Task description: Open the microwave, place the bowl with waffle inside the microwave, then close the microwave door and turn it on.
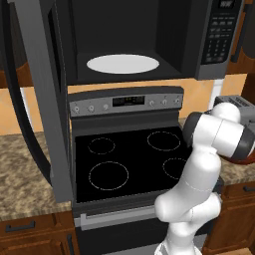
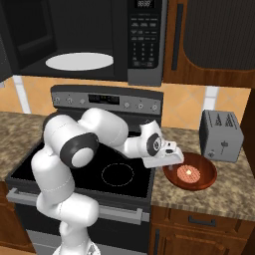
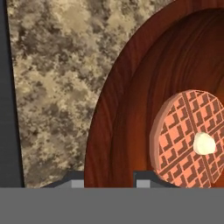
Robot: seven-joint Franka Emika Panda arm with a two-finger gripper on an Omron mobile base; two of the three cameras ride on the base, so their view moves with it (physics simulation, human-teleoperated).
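Gripper (image 2: 174, 160) down at the near-left rim of the bowl (image 2: 199, 183) in the right base view, hand reaching out over the counter (image 2: 219, 196) just right of the stove (image 2: 74, 169); fingers hidden under the hand there, so their spread can't be read from this side. Bowl sits on the counter between stove edge and toaster (image 2: 221, 134), waffle (image 2: 189, 174) at its centre, apart from the gripper. Microwave (image 2: 144, 35) hangs above the stove, cavity open with the white plate (image 2: 79, 61) showing; so bowl target lies up and to the left of the hand. Left base view: arm blocks most of the bowl, only a red sliver (image 1: 244, 158) past the elbow; microwave door (image 1: 47, 99) swung wide to the left, plate (image 1: 122, 63) clear. Hand view: two fingertips (image 3: 74, 179) at the bottom edge straddle the bowl rim (image 3: 98, 144), one outside over the counter (image 3: 57, 78), one inside the bowl; jaws part-closed around the rim, contact not clear, so gripped or not — can't tell. Waffle (image 3: 188, 138) with pale dab just inboard of the inner tip. Judgement: rim pinch in progress; lift must go up-left toward the cavity, bowl kept level.
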